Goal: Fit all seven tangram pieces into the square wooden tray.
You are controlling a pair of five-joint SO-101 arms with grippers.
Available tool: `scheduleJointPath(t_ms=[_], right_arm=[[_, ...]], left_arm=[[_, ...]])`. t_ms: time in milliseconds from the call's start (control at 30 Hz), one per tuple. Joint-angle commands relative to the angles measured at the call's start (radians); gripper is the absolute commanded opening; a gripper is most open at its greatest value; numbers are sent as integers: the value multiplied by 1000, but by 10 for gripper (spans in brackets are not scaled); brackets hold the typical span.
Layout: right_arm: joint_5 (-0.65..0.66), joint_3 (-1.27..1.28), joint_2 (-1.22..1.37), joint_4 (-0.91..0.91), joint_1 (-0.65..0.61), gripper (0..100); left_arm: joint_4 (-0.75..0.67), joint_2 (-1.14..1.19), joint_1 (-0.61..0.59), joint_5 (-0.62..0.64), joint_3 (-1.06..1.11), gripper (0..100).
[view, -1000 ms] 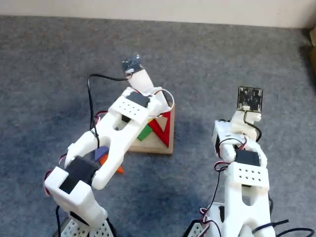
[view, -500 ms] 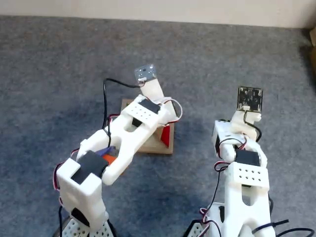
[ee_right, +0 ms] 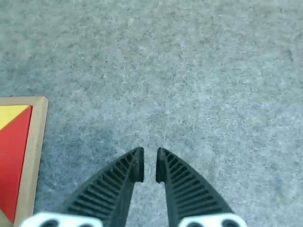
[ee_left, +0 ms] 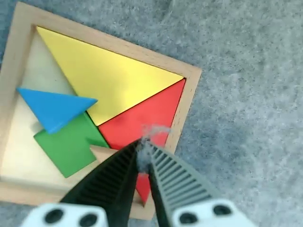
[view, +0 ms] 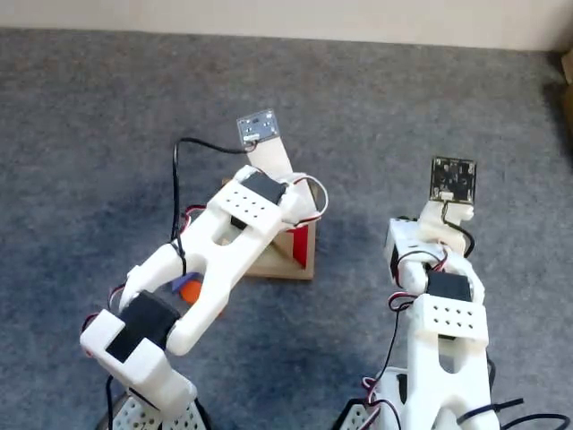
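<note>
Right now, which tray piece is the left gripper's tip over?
The red triangle: the left gripper has its shut tips over it. The yellow triangle, blue triangle and green piece lie farther off.

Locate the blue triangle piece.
Left wrist view: the blue triangle lies inside the square wooden tray, between the yellow triangle and the green piece.
</note>
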Motion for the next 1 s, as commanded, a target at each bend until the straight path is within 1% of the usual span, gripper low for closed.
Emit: scheduleJointPath(t_ms=[0,67,200,300,467,567,767,933,967], right_arm=[[-12,-10,-39,-22,4,56],[-12,-10,-39,-22,4,56],[-12,-10,-39,-22,4,56],[-12,-8,-39,-22,4,56],[-12,-8,-39,-22,4,56],[-12,-8,-39,-22,4,56],[-12,-8,-39,-22,4,56],[-12,-8,-39,-22,4,56],[-12,-8,-39,-22,4,56]], left_arm=[[3,-53,-22,0,-1,6],[0,-42,-21,-2,24,6],[-64,19,-19,-6,50,6],[-61,41,-24,-6,61,6],[48,-25,-10,0,67,6],[75,-67,-5,0,68,6],[86,-111,-24,0,68,6],[178,-177,-39,0,67,6],[195,-193,-58,0,65,6]])
